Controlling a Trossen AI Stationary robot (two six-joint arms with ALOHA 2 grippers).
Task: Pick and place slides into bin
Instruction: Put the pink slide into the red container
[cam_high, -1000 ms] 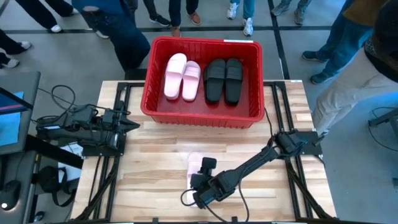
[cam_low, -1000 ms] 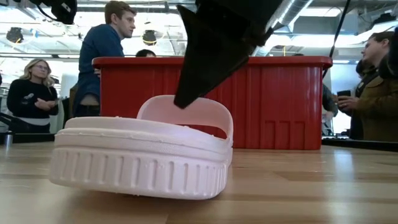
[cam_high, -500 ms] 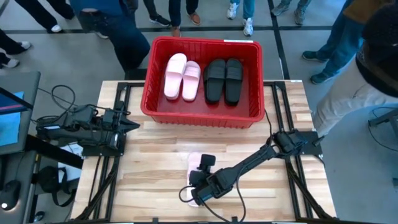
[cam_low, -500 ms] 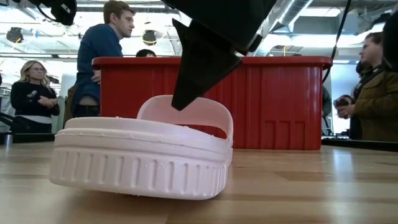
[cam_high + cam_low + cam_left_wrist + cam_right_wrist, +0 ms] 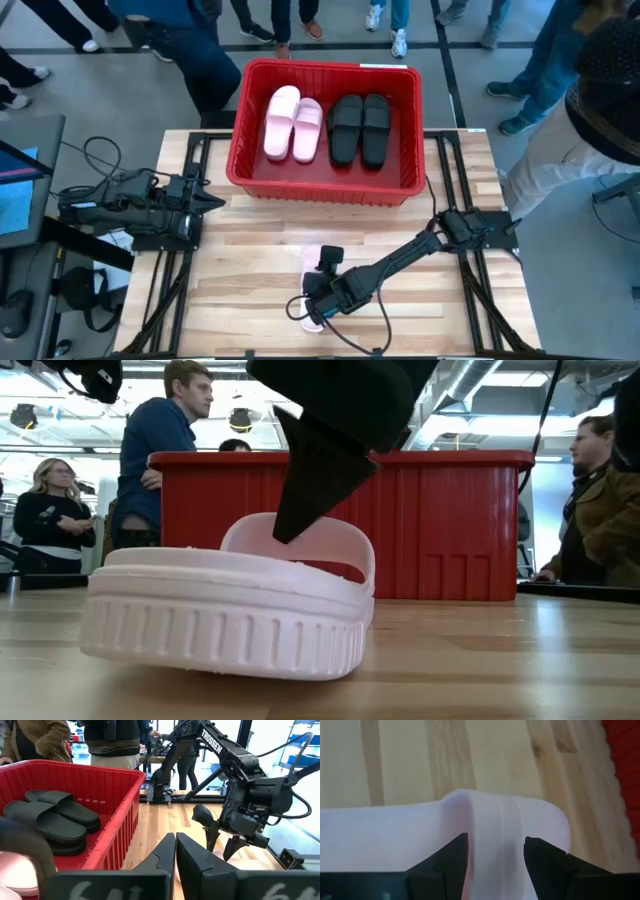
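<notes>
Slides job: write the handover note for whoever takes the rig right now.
Right gripper: open, straddling the strap of the pink slide on the table's front edge; not yet gripped.
Left gripper: shut, parked at the table's left side.
Done: two pink slides and two black slides lie side by side in the red bin.
Left: close on the strap, lift, place in the bin.
</notes>
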